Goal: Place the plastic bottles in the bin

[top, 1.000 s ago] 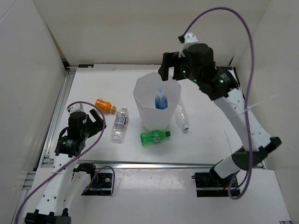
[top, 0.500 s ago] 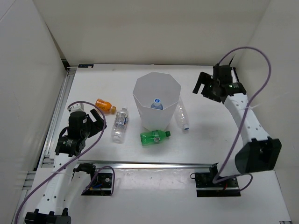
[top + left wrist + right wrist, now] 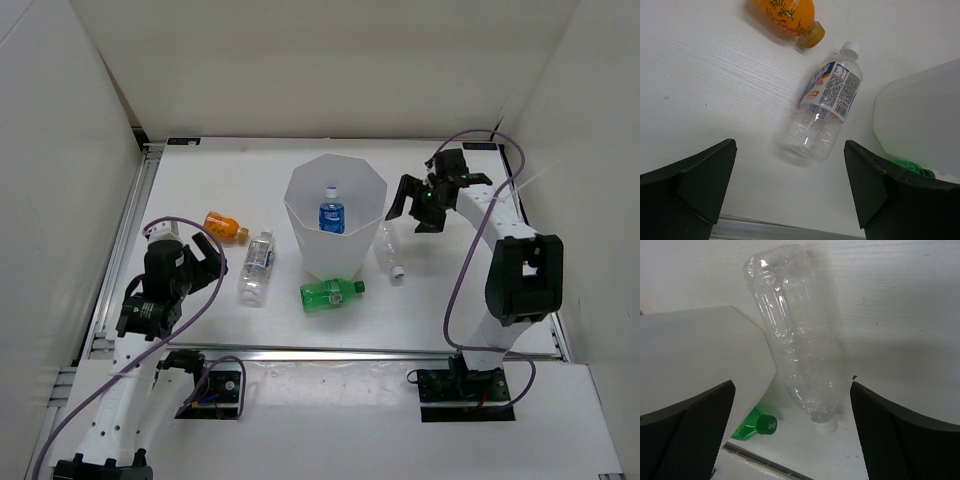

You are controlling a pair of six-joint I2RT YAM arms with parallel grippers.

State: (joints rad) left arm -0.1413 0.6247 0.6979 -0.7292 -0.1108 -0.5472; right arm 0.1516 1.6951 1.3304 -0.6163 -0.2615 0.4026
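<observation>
1. The right gripper (image 3: 410, 213) is hovering with its fingers spread wide, gripping nothing.
2. The plain clear bottle (image 3: 389, 250) is lying on the table (image 3: 200, 180), just beside the bin (image 3: 330, 262) at the bin's 4 o'clock. The right gripper is at this bottle's 1 o'clock, over its base end.
3. In the right wrist view, the plain clear bottle (image 3: 800, 345) is showing between the two fingers, with its long axis running from 12 to 6 o'clock and its white cap pointing to 6 o'clock.
4. The left gripper (image 3: 208, 262) is also standing spread and empty.
5. The pale-labelled bottle (image 3: 258, 267) is lying at the left gripper's 3 o'clock, apart from it, with its cap pointing to 12 o'clock.
6. The orange bottle (image 3: 226, 226) is lying at the left gripper's 1 o'clock, with its cap pointing to 4 o'clock.
7. The green bottle (image 3: 330, 292) is lying at the bin's 6 o'clock, with its cap pointing to 3 o'clock.
8. The blue-labelled bottle (image 3: 331, 212) is sitting inside the bin, with its cap towards 12 o'clock.
</observation>
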